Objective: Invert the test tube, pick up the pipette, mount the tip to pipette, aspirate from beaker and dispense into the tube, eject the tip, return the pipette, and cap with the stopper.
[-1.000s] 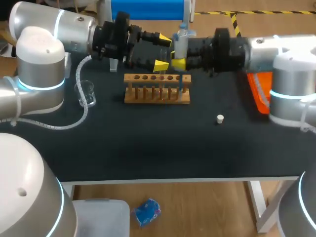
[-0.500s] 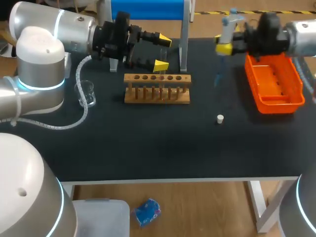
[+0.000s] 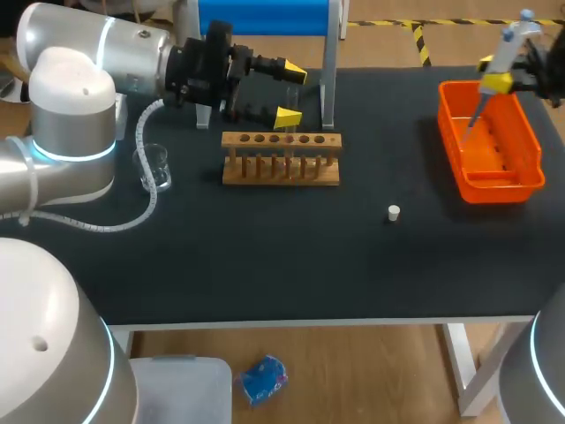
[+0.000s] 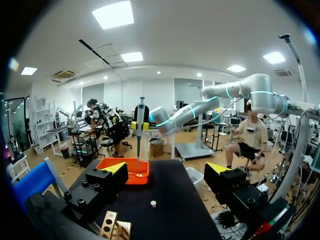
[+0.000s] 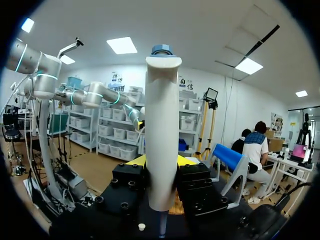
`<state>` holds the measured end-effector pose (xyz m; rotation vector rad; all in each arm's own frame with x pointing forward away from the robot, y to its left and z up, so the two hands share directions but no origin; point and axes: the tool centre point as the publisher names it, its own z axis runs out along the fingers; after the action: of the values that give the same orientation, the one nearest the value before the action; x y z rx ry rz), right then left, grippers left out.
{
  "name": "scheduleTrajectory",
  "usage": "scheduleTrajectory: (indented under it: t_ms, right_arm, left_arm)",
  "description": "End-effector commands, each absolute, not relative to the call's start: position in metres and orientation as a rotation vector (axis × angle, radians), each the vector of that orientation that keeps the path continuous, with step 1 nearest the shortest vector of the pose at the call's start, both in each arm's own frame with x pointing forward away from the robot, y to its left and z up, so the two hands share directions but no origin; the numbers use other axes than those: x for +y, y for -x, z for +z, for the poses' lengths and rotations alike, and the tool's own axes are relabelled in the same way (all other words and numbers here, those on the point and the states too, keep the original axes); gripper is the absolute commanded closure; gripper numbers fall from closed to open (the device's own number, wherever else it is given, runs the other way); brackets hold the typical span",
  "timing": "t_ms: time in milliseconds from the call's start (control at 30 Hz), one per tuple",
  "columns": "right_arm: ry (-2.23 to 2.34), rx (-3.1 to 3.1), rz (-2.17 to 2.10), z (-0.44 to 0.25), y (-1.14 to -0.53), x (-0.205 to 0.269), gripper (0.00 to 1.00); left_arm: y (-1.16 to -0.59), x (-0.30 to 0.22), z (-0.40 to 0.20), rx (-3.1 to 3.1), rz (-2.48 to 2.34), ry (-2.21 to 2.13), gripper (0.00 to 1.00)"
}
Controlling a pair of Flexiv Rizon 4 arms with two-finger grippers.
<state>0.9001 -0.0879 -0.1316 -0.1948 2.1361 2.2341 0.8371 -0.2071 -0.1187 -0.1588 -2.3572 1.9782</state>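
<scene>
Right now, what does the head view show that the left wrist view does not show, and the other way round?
Only the head view: the glass beaker and the whole top of the wooden rack, of which the wrist view catches a corner. Only the left wrist view: my right arm along its length. Both: the pipette over the orange tray, the white stopper, the open left end effector.

Bright ceiling panels [image 4: 114,14] light evenly, casting only soft shadows on the table [image 3: 265,265].
</scene>
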Motion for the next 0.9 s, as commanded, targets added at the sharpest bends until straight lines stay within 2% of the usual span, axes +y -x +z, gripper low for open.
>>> scheduleTrajectory:
  t_ms: [33, 567, 900]
  right_arm:
    - [0.168, 2.126, 2.231, -0.139, -0.902, -0.128, 1.00]
    - [0.107, 2.119, 2.218, -0.160, -0.905, -0.179, 1.00]
    - [0.155, 2.092, 2.253, -0.177, -0.915, -0.171, 1.00]
  left_arm:
    - [-0.837, -0.207, -0.119, -2.356, 1.981, 0.160, 0.00]
    - [-0.837, -0.207, -0.119, -2.356, 1.981, 0.160, 0.00]
    - [-0.837, -0.207, -0.119, -2.356, 1.981, 0.160, 0.00]
